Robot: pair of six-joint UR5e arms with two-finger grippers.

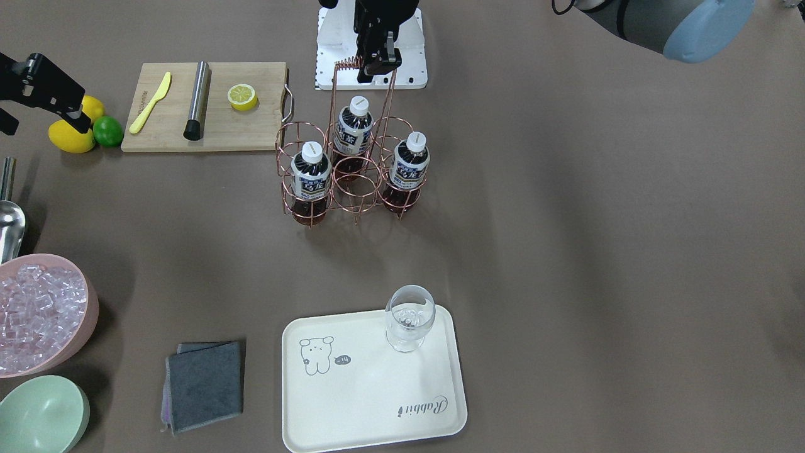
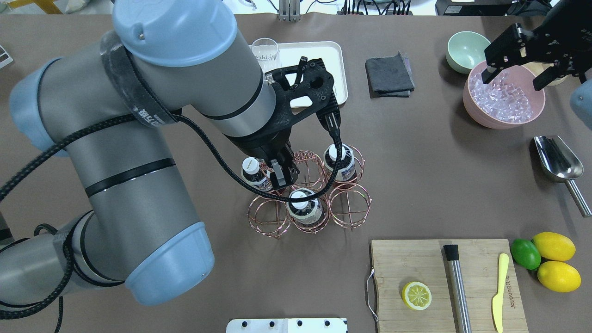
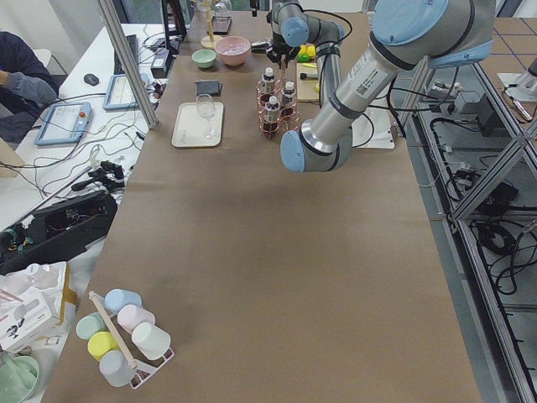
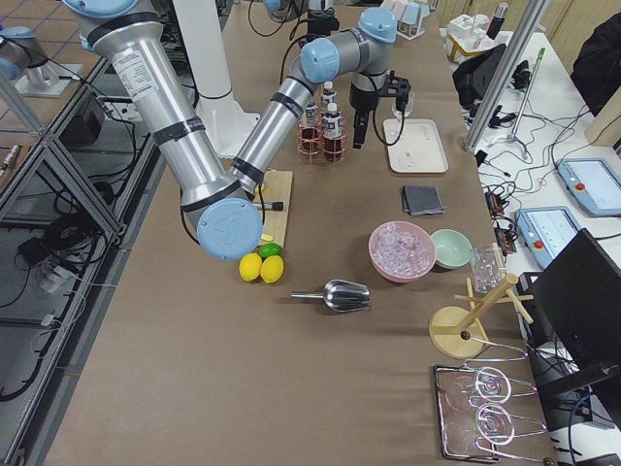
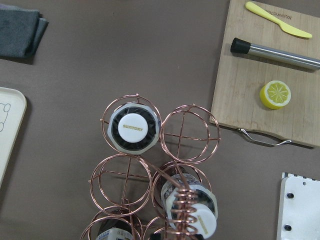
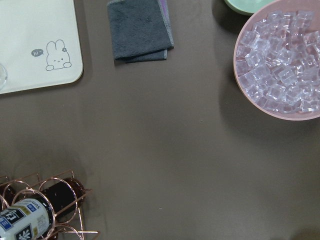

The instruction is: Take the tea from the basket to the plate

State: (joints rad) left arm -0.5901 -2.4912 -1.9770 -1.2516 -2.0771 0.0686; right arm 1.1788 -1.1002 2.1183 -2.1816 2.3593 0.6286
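Three tea bottles with white caps stand upright in a copper wire basket at mid-table. The cream plate lies apart from the basket and carries a stemmed glass on one corner. My left gripper hangs at the top of the basket's tall coiled handle. Its fingers pinch the handle. My right gripper is open and empty above the bare table between the pink ice bowl and the basket.
A wooden cutting board holds a lemon half, a steel muddler and a yellow knife. Lemons and a lime, a steel scoop, a mint bowl and a grey cloth lie around.
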